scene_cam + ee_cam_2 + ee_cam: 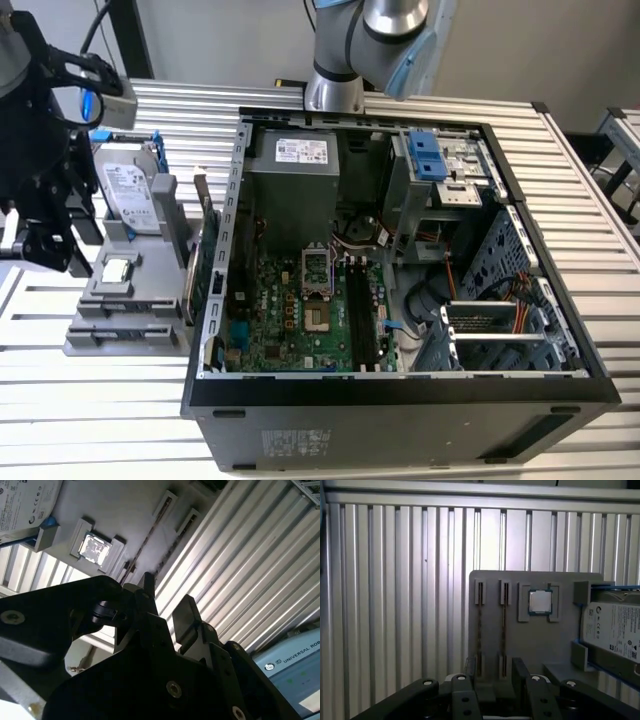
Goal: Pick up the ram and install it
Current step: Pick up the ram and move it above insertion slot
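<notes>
Two thin ram sticks stand on edge in the narrow slots of a grey holder. One ram stick is beside the other; in the second wrist view a ram stick appears as a thin dark line. My black gripper hovers over the holder's ram end, open, with nothing between its fingers. In the exterior view the gripper hangs at the exterior view's left, beside the holder. The black motherboard slots lie inside the open computer case.
The holder also carries a silver processor chip and a hard drive with blue clips. A green expansion card stands on edge between the holder and the case. Everything rests on a ribbed metal table. The arm's base stands behind the case.
</notes>
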Motion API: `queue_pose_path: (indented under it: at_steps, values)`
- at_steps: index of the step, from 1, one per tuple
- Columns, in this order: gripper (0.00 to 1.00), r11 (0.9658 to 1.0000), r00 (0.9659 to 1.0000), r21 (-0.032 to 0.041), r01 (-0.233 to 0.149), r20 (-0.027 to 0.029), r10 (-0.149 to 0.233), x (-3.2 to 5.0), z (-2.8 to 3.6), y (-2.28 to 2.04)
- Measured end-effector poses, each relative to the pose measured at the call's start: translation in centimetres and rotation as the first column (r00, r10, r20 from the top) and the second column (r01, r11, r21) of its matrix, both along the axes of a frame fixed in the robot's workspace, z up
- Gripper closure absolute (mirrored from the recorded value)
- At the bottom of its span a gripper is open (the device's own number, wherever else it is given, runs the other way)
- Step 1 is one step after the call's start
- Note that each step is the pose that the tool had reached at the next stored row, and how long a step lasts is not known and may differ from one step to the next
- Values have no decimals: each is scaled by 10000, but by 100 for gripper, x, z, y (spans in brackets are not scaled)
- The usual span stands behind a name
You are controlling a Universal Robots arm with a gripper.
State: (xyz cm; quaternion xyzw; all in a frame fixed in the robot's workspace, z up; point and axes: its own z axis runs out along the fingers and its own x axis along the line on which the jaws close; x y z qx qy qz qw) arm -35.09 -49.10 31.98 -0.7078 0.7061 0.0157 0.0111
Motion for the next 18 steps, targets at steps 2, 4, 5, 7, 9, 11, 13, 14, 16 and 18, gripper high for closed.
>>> queue_pose_path:
  at_steps: [2,4,5,7,9,11,13,14,16,18]
  values:
    - [0,10000,10000,-14,20,0,-20,0,-23,0]
    - [0,10000,10000,-24,32,0,-32,0,-49,0]
    - [0,10000,10000,-26,35,0,-35,0,-61,0]
    - [0,10000,10000,-27,38,0,-38,0,-80,0]
    - [0,10000,10000,-27,40,0,-40,0,-129,0]
    - [0,9999,10000,-53,99,0,-99,0,-224,0]
    - [0,9999,9999,-67,145,2,-145,-1,-256,1]
    - [0,9998,9998,-77,200,1,-200,-2,-271,1]
    - [0,9995,9995,-87,302,0,-302,-3,-298,0]
    - [0,9994,9995,-88,325,0,-325,-3,-319,0]
